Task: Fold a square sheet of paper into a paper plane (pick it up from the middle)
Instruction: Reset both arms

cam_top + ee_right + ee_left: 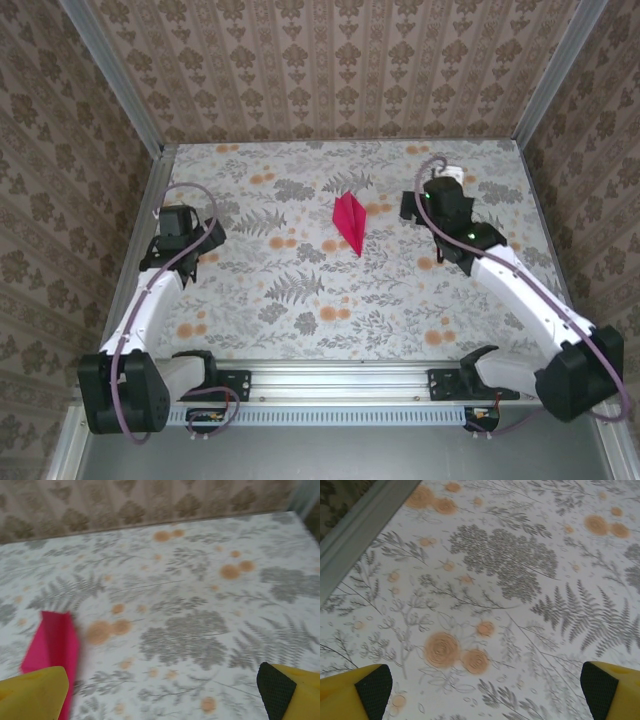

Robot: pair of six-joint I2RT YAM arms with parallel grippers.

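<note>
The square sheet of paper lies folded into the paper plane, a slim magenta-pink dart flat on the middle of the table, its point toward the near side. In the right wrist view the paper plane sits at the lower left, just beyond my left yellow finger. My right gripper is to the right of the plane, apart from it, and stands open with nothing between its fingers. My left gripper hovers at the table's left side, open over bare tablecloth.
The floral tablecloth with orange flower prints covers the table. A metal frame rail runs close along the left gripper's side. Patterned walls enclose the back and both sides.
</note>
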